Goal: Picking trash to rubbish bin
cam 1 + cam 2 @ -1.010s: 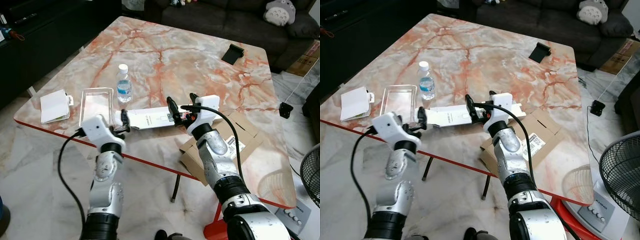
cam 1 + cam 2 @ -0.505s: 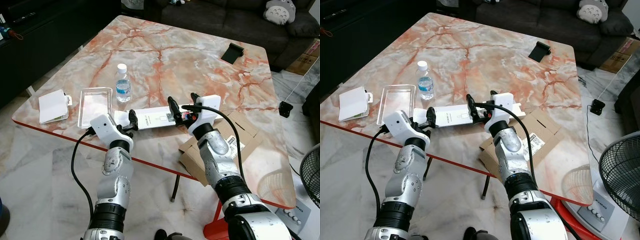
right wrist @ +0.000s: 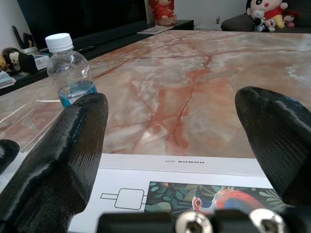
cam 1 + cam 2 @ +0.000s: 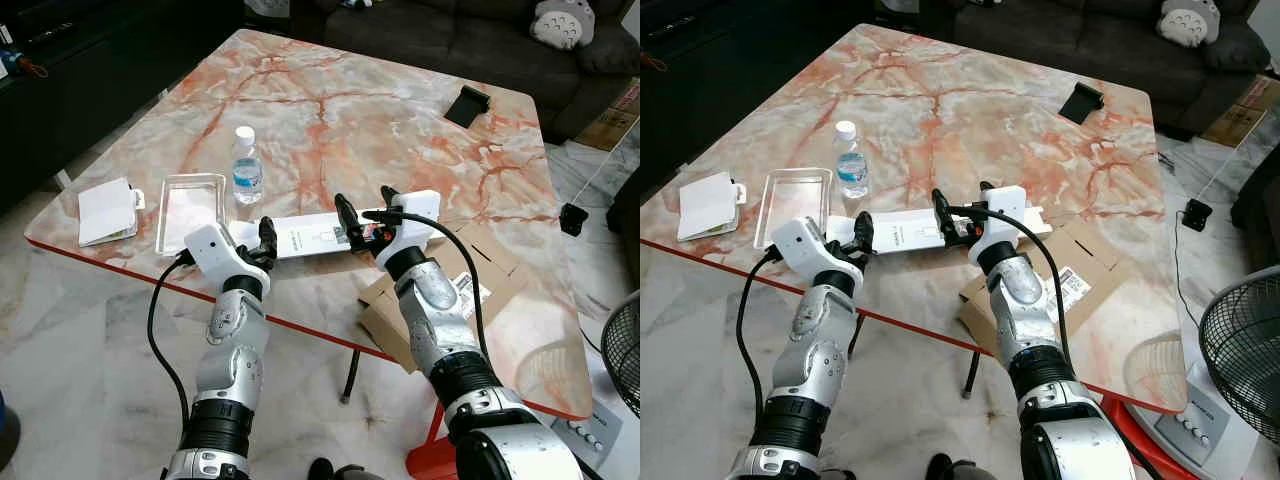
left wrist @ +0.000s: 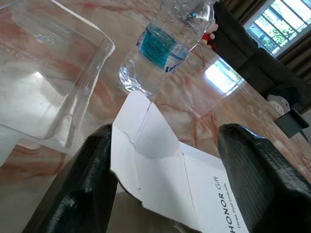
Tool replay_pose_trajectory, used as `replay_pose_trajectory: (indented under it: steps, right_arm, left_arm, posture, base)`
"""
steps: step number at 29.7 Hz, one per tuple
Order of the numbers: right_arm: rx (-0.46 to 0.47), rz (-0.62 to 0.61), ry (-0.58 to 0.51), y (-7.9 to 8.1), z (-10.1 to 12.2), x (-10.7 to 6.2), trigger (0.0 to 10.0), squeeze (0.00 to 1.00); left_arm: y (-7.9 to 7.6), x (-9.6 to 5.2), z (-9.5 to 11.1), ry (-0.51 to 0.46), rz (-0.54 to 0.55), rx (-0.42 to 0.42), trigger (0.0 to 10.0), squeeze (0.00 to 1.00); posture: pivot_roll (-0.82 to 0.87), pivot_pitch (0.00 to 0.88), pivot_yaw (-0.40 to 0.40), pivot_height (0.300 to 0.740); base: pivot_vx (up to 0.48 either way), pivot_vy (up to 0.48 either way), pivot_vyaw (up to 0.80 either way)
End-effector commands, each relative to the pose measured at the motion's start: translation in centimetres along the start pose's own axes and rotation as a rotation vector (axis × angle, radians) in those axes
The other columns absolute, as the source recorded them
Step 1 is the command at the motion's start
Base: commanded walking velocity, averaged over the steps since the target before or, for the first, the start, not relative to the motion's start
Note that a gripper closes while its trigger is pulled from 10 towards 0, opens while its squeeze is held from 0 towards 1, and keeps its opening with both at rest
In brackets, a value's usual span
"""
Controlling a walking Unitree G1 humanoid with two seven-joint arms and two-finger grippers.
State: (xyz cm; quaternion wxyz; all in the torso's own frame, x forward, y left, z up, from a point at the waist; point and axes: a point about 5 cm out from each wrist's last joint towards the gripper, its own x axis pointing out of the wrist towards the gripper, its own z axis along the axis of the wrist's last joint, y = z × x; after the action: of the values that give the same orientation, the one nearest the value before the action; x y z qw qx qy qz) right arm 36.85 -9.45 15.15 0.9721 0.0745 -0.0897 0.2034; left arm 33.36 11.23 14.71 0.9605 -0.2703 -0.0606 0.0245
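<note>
since a second ago left gripper closed in on box's open flap end | white box lies lengthwise along table near edge | i see both grippers spread, right gripper straddling the opposite end, neither clamped yet

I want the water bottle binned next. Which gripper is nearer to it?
Left. The left gripper sits at the white box's near end, just in front of the water bottle; the right gripper straddles the box's other end, farther off.
</note>
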Motion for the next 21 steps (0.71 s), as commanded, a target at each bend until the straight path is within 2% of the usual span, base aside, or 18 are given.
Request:
replay_pose_trajectory:
  steps: [1, 21]
  right_arm:
    - [-0.006, -0.014, 0.004, -0.43, -0.13, -0.3, 10.0, 0.0]
    - [-0.009, -0.01, 0.011, -0.55, -0.13, -0.26, 10.0, 0.0]
  left_arm:
    - [-0.61, 0.1, -0.08, 0.009, -0.014, -0.002, 0.0, 0.0]
    - [-0.61, 0.11, -0.59, 0.032, -0.001, -0.014, 0.0, 0.0]
  posture:
    - [0.07, 0.161, -0.139, 0.74]
    - [0.07, 0.154, -0.145, 0.74]
  base:
    - [0.0, 0.0, 0.0]
    - [0.0, 0.0, 0.0]
